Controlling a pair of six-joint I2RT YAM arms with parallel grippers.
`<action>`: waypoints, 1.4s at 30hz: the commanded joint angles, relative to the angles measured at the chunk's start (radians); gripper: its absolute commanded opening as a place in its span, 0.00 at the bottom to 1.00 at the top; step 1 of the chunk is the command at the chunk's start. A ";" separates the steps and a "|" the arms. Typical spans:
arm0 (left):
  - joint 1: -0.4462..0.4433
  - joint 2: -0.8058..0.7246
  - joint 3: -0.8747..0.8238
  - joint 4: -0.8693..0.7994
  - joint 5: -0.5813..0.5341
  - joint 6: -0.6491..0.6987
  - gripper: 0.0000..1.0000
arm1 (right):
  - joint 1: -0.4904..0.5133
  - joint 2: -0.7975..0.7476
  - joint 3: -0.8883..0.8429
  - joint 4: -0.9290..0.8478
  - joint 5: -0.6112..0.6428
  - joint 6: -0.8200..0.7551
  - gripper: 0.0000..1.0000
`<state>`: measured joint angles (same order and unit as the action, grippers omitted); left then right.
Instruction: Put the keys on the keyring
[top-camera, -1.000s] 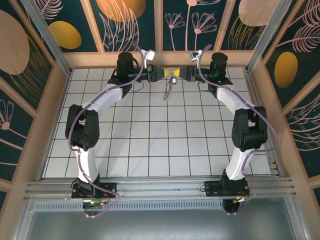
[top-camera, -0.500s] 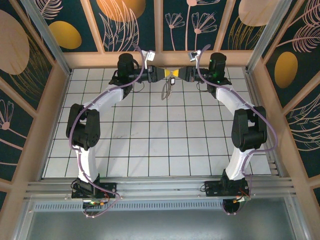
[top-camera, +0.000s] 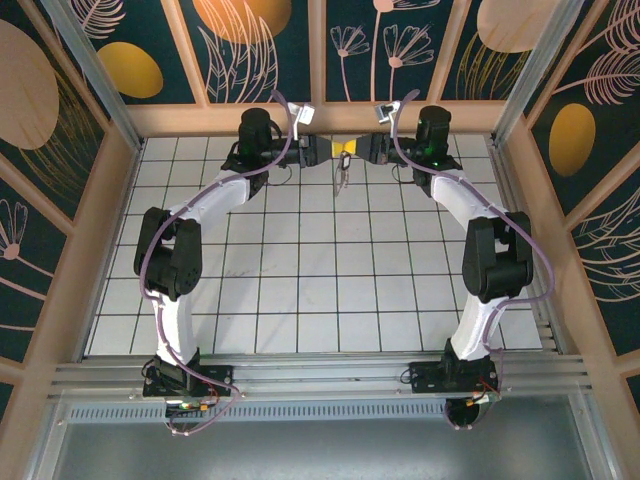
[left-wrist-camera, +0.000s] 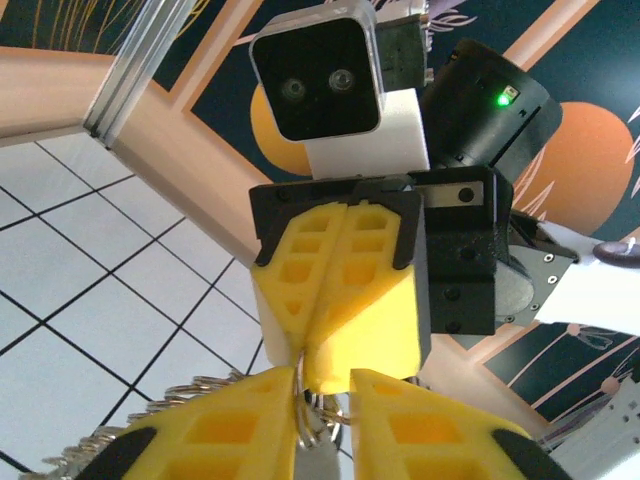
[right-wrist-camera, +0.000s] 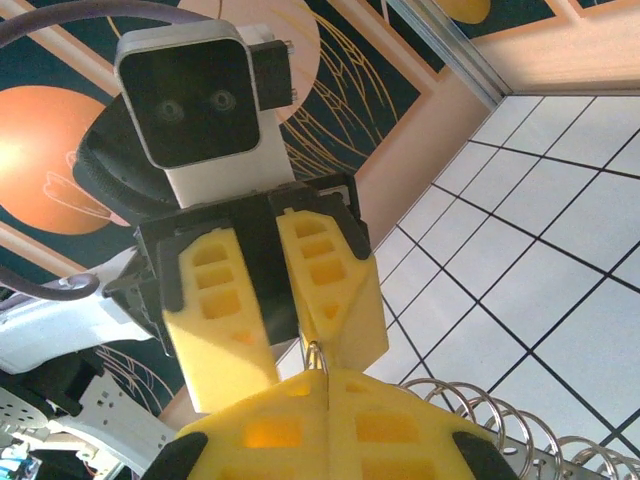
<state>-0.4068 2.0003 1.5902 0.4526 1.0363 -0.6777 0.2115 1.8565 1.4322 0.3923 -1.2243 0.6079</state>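
**While the arms meet at twelve o'clock, the keyring hangs between their tips**

- Since a second ago: the two grippers stood nearly tip to tip at the far edge, and the left one has narrowed its fingers. The left gripper (top-camera: 337, 149) has come in toward three o'clock and now meets the right gripper (top-camera: 348, 149) tip to tip.
- The keyring (top-camera: 342, 178) slanted long toward seven o'clock then. Now it hangs shorter and nearly straight toward six, just under the meeting point and off the tiled floor (top-camera: 300, 290).
- Right tool: yellow fingers (left-wrist-camera: 375, 300) pressed together, thin ring wire coming out of the seam. It is clamped on the keyring.
- Left tool: fingers (left-wrist-camera: 215, 435) narrowly apart, ring wire in the gap.
- The keyring's jagged silvery edge (left-wrist-camera: 150, 425) trails toward eight o'clock in the left wrist view.
- Around: painted leaf-and-disc wall panels (top-camera: 230, 40) in wooden frames at twelve, a metal rail (top-camera: 320, 375) at six, purple cables (top-camera: 152, 240) along the arms.
- A green lamp (left-wrist-camera: 503, 97) glows on the right wrist, beside its white camera (left-wrist-camera: 318, 72).
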 joint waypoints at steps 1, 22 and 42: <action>-0.006 0.007 -0.012 0.038 0.015 0.005 0.16 | 0.007 0.013 0.042 0.025 0.000 -0.007 0.00; -0.009 0.004 -0.027 0.101 -0.002 -0.034 0.01 | 0.013 0.012 0.037 0.023 0.003 -0.014 0.00; -0.013 -0.067 -0.165 0.356 -0.042 -0.164 0.00 | -0.078 -0.265 -0.277 0.232 0.125 0.040 0.37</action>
<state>-0.4183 1.9965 1.4410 0.6662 0.9901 -0.7891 0.1482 1.6733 1.2129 0.5014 -1.1316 0.6346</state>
